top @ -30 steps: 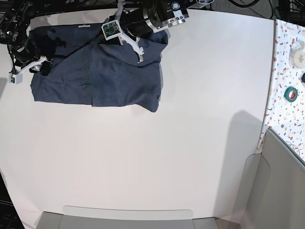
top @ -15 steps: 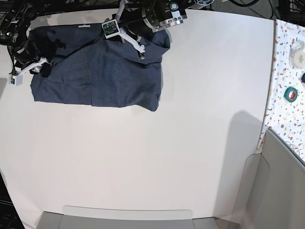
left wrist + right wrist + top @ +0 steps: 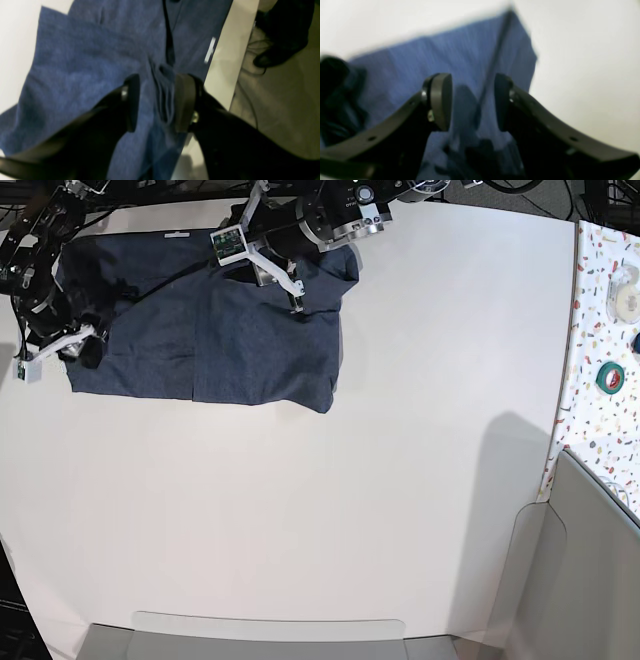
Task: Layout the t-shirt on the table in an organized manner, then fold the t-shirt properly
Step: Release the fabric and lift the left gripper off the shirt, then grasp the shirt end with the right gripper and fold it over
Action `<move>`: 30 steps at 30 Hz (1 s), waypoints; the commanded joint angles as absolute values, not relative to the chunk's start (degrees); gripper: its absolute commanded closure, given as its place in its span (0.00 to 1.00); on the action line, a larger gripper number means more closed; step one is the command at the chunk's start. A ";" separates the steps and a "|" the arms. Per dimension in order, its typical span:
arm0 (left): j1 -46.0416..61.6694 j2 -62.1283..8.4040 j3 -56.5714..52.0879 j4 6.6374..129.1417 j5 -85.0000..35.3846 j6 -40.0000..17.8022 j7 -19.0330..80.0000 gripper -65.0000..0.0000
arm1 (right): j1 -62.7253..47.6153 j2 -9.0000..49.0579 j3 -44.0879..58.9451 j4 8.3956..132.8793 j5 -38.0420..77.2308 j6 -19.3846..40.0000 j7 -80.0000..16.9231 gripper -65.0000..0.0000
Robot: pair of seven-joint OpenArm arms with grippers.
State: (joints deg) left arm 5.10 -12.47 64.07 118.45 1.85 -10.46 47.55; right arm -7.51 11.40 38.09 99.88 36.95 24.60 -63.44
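White table [image 3: 400, 430] bears t-shirt [image 3: 230, 340] beneath both end effectors.

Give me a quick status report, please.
Left gripper open over a bunched fold. Right gripper open above t-shirt. Shirt partly folded at table far edge. Nothing obstructing.

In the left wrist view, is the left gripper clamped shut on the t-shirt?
No. The left gripper stands open over the t-shirt, with only a small ridge of cloth rising between its jaws.
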 commanded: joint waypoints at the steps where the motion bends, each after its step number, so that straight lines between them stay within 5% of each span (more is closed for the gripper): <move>1: 4.97 -11.91 64.22 119.60 2.15 -9.71 45.05 0.73 | -6.02 12.44 38.02 101.93 38.02 24.84 -62.29 0.58; 7: 4.97 -12.00 62.81 119.60 2.24 -9.54 42.42 0.80 | 0.66 11.03 31.78 105.54 38.02 24.84 -62.29 0.58; 11: 5.41 -11.47 54.81 119.60 2.24 -9.36 42.42 0.97 | 5.32 8.66 21.76 106.86 38.02 24.84 -62.29 0.59; 18: 7.87 -11.65 44.35 119.52 2.24 0.75 43.03 1.00 | 13.76 7.96 -0.31 104.92 37.58 24.57 -62.29 1.00; 30: 11.82 -14.55 43.30 119.52 2.24 0.92 50.15 1.00 | 16.13 9.27 -19.30 97.98 37.58 24.84 -62.29 0.98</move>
State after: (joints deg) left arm 11.90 -14.68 43.44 118.39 2.20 0.67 51.00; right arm 14.79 9.15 -19.44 97.25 36.88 24.45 -63.61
